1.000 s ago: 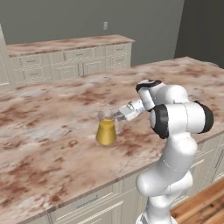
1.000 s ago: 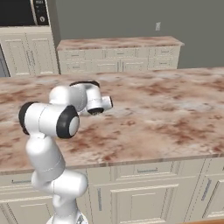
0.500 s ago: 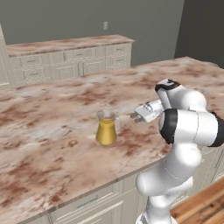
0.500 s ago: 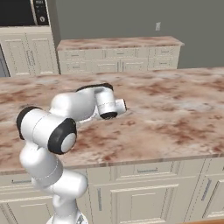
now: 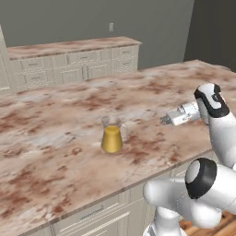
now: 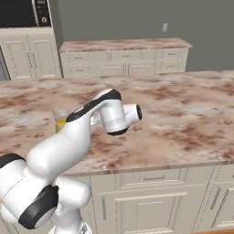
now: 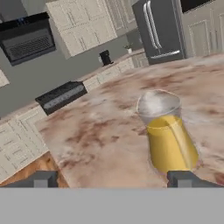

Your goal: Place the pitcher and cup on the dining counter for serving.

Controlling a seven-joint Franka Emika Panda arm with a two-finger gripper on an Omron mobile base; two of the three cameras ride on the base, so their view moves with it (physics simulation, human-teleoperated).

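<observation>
Left base view: pitcher upright on marbled dining counter, claw spread wide, empty, beside it.

Grey wall behind cream cabinets; steel fridge.

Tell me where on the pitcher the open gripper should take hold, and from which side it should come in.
Probably at the narrow neck of the pitcher, just above the liquid line: it stands upright on the dining counter and its base flares wider, so the neck fits between the jaws best. Come in level from the side where the gripper already is, open and apart from the glass.
</observation>
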